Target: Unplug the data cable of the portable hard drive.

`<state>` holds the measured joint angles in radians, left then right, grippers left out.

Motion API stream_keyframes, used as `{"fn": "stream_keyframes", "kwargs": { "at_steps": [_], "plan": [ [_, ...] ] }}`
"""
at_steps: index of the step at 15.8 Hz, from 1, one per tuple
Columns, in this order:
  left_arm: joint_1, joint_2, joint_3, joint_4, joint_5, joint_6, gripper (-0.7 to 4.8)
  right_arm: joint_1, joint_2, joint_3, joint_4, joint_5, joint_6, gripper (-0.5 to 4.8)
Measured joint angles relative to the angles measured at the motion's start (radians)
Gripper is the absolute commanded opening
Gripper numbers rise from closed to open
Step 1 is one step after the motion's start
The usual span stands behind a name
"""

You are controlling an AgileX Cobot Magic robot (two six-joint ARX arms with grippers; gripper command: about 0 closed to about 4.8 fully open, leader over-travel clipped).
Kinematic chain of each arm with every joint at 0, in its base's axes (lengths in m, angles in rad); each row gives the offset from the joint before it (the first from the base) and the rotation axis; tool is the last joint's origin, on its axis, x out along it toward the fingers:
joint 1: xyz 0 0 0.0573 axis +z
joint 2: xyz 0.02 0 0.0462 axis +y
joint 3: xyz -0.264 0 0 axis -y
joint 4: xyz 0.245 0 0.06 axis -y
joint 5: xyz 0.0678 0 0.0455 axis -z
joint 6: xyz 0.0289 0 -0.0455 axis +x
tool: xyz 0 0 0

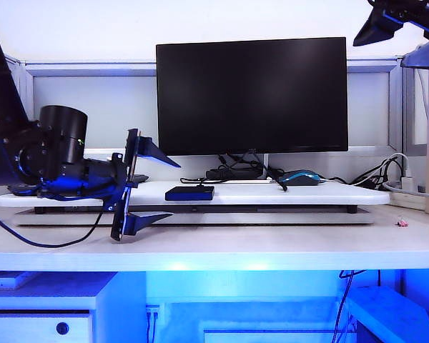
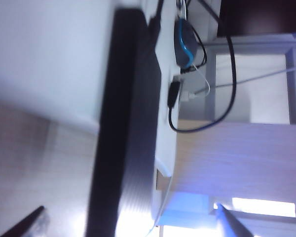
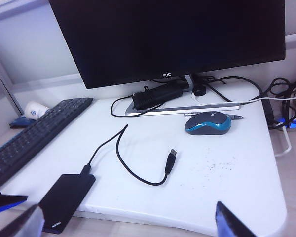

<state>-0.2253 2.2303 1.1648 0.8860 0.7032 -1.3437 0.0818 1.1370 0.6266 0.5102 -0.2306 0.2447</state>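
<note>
A white desk board [image 3: 138,148] sat before a dark monitor [image 1: 251,95]. The portable hard drive [image 3: 66,199], a flat dark box, lay at the board's front edge. The data cable [image 3: 119,157] was plugged into the drive's back end; from there it curled across the board to a loose plug end lying free, near a blue mouse [image 3: 208,123]. So the unplugging at the drive looked not yet done.

The left gripper [image 1: 144,184] hung with its fingers spread wide and empty, turned side-on just in front of the board; the drive lay a little beyond the fingers, apart from them. The right gripper [image 3: 123,219] was raised well above the board, its fingers also wide apart and holding nothing, the drive below and well to the left of them. Judging by this, both reach and grasp remained.
</note>
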Motion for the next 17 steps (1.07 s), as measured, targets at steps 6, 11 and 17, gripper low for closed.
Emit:
{"fn": "stream_keyframes", "kwargs": {
  "at_steps": [6, 11, 17],
  "plan": [
    [-0.011, 0.029, 0.044, -0.019, -0.039, 0.000, 2.76, 0.000, 0.000, 0.000, 0.000, 0.003, -0.010, 4.79],
    [-0.016, 0.029, 0.045, -0.015, -0.064, 0.000, -0.12, 0.000, 0.000, 0.000, 0.000, 0.007, -0.010, 4.79],
    [-0.013, 0.039, 0.052, 0.044, 0.021, 0.004, -0.06, 0.001, 0.026, 0.018, -0.003, -0.069, 0.010, 4.79]
  ]
}}
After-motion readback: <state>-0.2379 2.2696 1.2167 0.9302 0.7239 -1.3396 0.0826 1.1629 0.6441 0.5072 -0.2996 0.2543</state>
